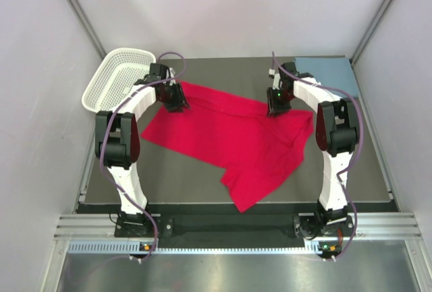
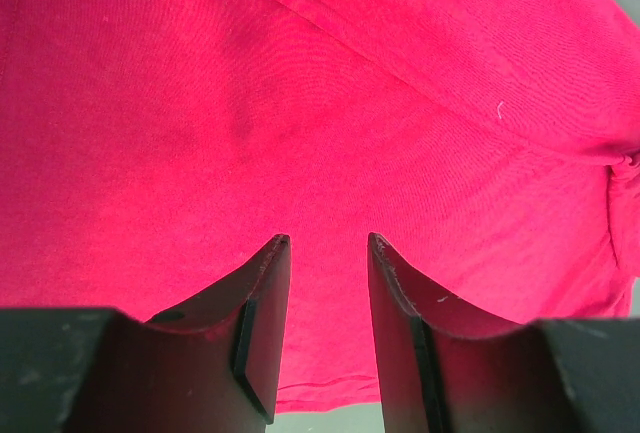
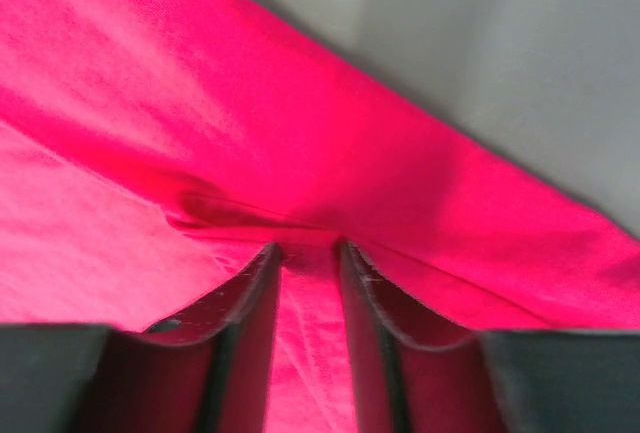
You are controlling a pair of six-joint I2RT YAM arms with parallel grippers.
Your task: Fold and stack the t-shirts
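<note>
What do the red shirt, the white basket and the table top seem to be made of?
Red shirt: soft knit cloth, matte; fine ribs and folds show. Basket: probably plastic, white; stiff open mesh. Table top: unclear, maybe a dark matte mat; flat, no shine.

The left arm (image 1: 125,145) and right arm (image 1: 332,137) are bent toward the far edge of the desk (image 1: 196,185). The left hand (image 1: 177,100) is held part-open, the right hand (image 1: 277,107) narrower.

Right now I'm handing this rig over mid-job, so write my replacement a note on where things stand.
Left tool: part-open, tips over the red t-shirt near its far left edge.
Right tool: tips at a puckered fold on its far right edge; grip unclear.
It lies spread out, its far side folded over in a strip. Blue-grey t-shirt lies flat in the far right corner.
Done: nothing stacked. Left: fold the red one, stack both.
</note>
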